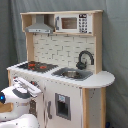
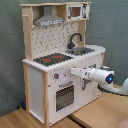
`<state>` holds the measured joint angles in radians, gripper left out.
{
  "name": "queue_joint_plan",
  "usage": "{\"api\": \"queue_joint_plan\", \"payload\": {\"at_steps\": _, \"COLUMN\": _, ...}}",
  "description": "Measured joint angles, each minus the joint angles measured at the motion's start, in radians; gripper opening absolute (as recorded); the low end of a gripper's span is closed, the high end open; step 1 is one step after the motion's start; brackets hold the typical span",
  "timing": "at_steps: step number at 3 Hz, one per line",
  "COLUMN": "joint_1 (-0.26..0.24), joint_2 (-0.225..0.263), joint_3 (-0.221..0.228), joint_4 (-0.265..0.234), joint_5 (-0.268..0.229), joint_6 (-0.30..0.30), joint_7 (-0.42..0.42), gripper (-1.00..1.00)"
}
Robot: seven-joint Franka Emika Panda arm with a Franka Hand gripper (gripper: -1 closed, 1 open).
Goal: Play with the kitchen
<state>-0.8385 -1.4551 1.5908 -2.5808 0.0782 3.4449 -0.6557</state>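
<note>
The arm reaches level, its tool (image 2: 75,71) (grip state unclear) against the kitchen (image 2: 55,60) front near the knobs (image 2: 59,76)

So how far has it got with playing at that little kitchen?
Nothing on the kitchen looks altered yet: the oven door appears shut and the hob is bare. In hand: the end effector is at the front panel beside the knobs. Whether it touches one is unclear. Turning knobs or opening doors remains.
</note>
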Motion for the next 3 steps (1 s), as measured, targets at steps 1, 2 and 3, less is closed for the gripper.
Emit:
{"api": "queue_joint_plan", "payload": {"at_steps": 1, "joint_1": 0.000, "joint_2": 0.000, "joint_3": 0.000, "joint_4": 0.001, "joint_5": 0.000, "joint_6": -0.002, "joint_7": 0.116, "gripper": -1.00}}
{"api": "queue_joint_plan", "payload": {"at_steps": 2, "joint_1": 0.000, "joint_2": 0.000, "joint_3": -0.001, "joint_4": 0.002, "joint_5": 0.000, "joint_6": -0.003, "joint_7": 0.221, "gripper": -1.00}}
{"api": "queue_joint_plan", "payload": {"at_steps": 3, "joint_1": 0.000, "joint_2": 0.000, "joint_3": -0.001, "joint_4": 0.003, "joint_5": 0.000, "joint_6": -0.004, "joint_7": 0.323, "gripper": -1.00}}
